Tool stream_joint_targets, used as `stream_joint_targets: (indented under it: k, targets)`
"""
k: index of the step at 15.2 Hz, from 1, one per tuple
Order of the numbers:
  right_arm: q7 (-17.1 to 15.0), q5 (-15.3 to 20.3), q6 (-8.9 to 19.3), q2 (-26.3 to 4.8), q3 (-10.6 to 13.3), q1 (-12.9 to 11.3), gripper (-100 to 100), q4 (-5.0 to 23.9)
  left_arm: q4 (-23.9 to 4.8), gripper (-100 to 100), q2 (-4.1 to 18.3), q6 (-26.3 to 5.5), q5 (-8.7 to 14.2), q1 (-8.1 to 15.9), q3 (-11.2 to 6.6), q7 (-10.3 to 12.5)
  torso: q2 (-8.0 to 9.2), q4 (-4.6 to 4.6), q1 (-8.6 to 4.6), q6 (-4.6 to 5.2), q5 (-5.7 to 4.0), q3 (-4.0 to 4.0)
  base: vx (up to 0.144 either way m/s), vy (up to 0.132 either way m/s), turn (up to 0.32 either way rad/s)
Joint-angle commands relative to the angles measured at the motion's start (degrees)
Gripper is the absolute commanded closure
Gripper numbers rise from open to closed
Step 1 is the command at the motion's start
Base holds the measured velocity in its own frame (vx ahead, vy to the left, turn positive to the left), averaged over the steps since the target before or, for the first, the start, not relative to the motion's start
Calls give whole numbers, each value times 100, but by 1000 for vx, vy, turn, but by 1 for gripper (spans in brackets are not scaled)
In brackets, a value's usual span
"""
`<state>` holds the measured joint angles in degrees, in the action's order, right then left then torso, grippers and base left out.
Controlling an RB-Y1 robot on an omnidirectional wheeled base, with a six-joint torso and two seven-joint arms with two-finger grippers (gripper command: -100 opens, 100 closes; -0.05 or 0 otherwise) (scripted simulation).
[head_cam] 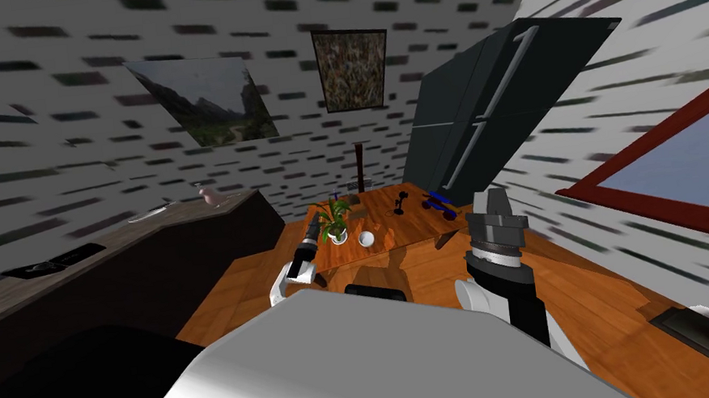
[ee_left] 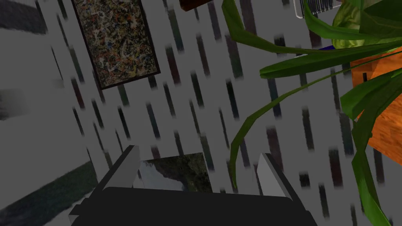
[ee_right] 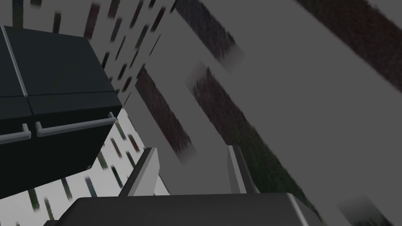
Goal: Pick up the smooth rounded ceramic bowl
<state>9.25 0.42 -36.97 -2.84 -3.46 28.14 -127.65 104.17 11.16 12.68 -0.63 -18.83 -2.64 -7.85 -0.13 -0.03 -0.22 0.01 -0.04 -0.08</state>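
Head view is showing the bowl sitting on the wooden table ahead of me, a small white rounded shape near the table's near edge; I cannot tell whether anything is lying inside it. Just beside it, toward my left, a white pot is standing upright and holding a green leafy plant whose long blades are arching out over the rim. My left gripper is hovering near that pot, on the side away from the bowl and apart from the bowl itself. In the left wrist view its two fingers are standing spread, the left gripper grasping nothing, while the plant's leaves are drooping just beside one finger and a corner of the orange table is showing behind them. Farther back on the table a small dark object and a blue one are resting well apart from the bowl. My right gripper is hanging raised off to the right of the table, and in the right wrist view the right gripper is likewise spread and gripping nothing, pointing past the dark refrigerator. That refrigerator is standing behind the table, and a dark counter is running along my left.
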Motion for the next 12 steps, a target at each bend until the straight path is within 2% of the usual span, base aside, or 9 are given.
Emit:
stream_joint_targets:
  k: [1,2,3,5,6,8,9,11,12]
  targets:
    - [0,0,0,0,0,0,0,0,-286,-100,58,-230,36,155,-36,25,0,0,0,0,0,0,28,-70,-16]
    - [0,0,0,0,0,0,0,0,-345,-100,58,-230,36,155,-36,25,-1,0,-4,0,-1,0,27,-70,-6]
    - [0,0,0,0,0,0,0,0,-523,-100,86,-375,61,304,-64,39,-1,0,-6,0,-1,-1,25,-72,-6]
    - [0,0,0,0,0,0,0,0,-643,-100,86,-375,61,304,-64,39,-1,0,-9,0,-2,-1,26,-64,-5]
    - [0,0,0,0,0,0,0,0,-846,-100,108,-525,86,457,-93,53,0,0,-5,-1,-2,0,30,-55,-7]
    - [0,0,0,0,0,0,0,0,-949,-100,108,-525,86,457,-93,53,-2,0,-3,0,-1,-1,27,-48,-6]
    - [0,0,0,0,0,0,0,0,-1126,-100,123,-677,112,613,-123,67,0,0,1,-1,0,0,26,-56,-10]
    - [0,0,0,0,0,0,0,0,-1262,-100,123,-677,112,613,-123,67,0,0,-2,-1,0,0,24,-50,-5]
    - [0,0,0,0,0,0,0,0,-1462,-100,132,-833,138,773,-154,82,2,0,2,-1,0,1,15,-50,-9]
